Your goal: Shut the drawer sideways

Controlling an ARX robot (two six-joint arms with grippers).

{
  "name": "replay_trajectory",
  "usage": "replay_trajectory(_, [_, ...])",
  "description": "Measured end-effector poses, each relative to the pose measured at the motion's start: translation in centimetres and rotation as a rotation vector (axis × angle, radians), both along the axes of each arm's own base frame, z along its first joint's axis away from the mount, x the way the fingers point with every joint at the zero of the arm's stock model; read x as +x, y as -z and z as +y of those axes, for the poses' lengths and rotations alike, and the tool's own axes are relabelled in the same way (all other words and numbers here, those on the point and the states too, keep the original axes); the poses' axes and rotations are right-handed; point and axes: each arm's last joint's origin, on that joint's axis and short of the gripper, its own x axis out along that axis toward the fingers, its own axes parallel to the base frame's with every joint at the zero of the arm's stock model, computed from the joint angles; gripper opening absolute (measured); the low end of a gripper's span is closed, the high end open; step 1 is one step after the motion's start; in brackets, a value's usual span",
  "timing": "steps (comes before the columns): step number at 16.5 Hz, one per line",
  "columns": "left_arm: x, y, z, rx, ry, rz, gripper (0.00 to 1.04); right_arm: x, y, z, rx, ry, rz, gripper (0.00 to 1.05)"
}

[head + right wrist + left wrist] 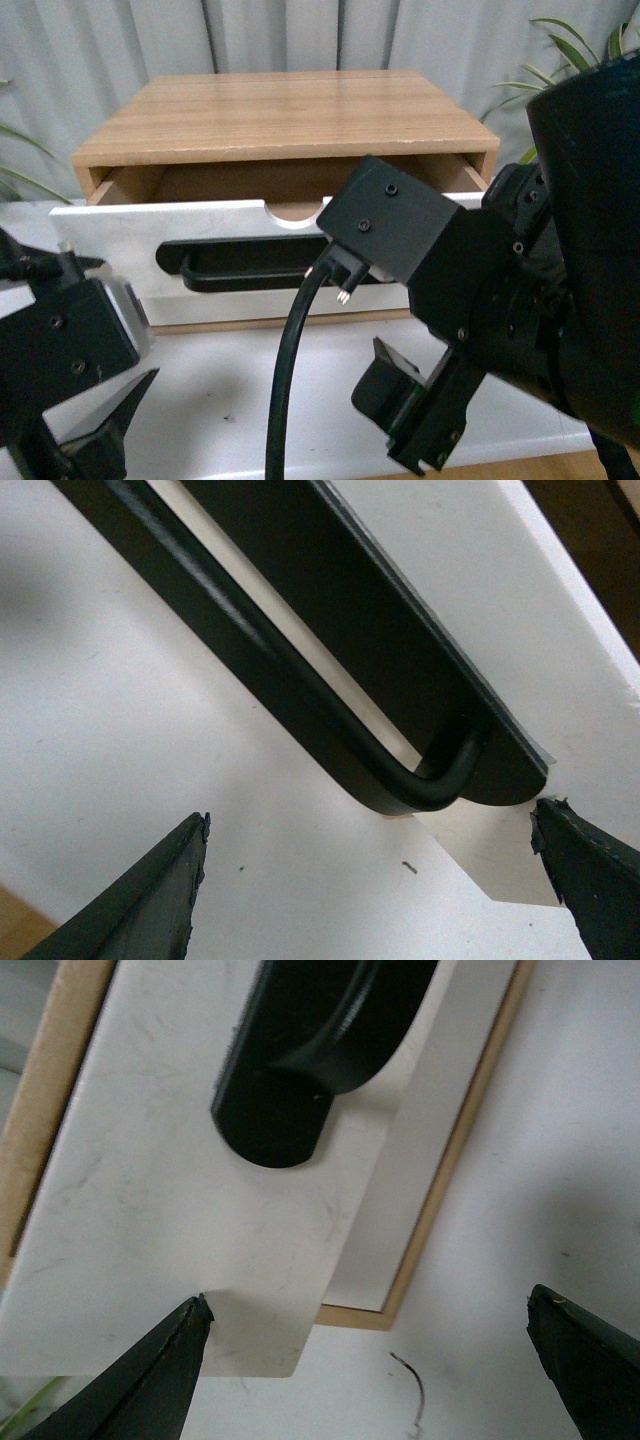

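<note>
The drawer [105, 250] stands pulled out of a wooden cabinet [285, 110]. Its white front has a long black bar handle [240, 265] and a semicircular notch [293, 212] in the upper edge. My left gripper [120, 365] is open and empty, low in front of the drawer's left end. My right gripper [405, 405] is open and empty, in front of its right part. In the left wrist view the gripper [365, 1305] faces the front's corner [180, 1220] and the handle's end [290, 1090]. In the right wrist view the gripper [370, 820] sits just short of the handle's bend [410, 785].
The cabinet stands on a white table [250, 400]. Grey curtains [300, 35] hang behind it, and plant leaves [570, 45] show at the back right and far left. A black cable [290, 370] hangs from the right arm's camera. A plain white panel with a wooden edge [430, 1130] lies behind the drawer front.
</note>
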Motion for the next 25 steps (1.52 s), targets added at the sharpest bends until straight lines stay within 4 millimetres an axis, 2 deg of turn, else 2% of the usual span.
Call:
replay_trajectory(6, [5.7, -0.6, -0.8, 0.006, -0.031, -0.016, 0.98, 5.7, -0.6, -1.2, -0.006, 0.041, -0.012, 0.98])
replay_trajectory(8, [6.8, -0.3, -1.2, 0.011, -0.023, 0.008, 0.98, 7.3, -0.8, -1.2, 0.002, 0.050, -0.020, 0.98])
replay_trajectory(11, [7.6, 0.2, -1.6, 0.017, -0.003, 0.044, 0.98, 7.8, -0.1, -1.0, -0.001, 0.038, 0.006, 0.98])
replay_trajectory(14, [7.4, -0.3, -1.5, 0.007, 0.003, 0.033, 0.98, 7.5, -0.1, -0.9, 0.013, 0.029, 0.002, 0.98])
replay_trajectory(16, [6.0, -2.3, -0.8, -0.015, -0.052, -0.047, 0.98, 5.9, -0.9, -1.4, 0.029, 0.033, -0.017, 0.98])
replay_trajectory(18, [3.7, -4.4, 0.2, -0.084, -0.098, -0.080, 0.98, 3.3, -1.8, -2.3, 0.056, 0.060, -0.031, 0.98])
replay_trajectory(21, [-2.7, -4.5, 1.2, -0.218, -0.146, 0.038, 0.98, -2.2, -3.2, -4.1, 0.149, 0.145, -0.063, 0.98])
replay_trajectory(25, [-9.1, -7.7, 3.2, -0.626, -0.278, 0.053, 0.98, -8.8, -5.0, -7.7, 0.326, 0.419, -0.201, 0.98])
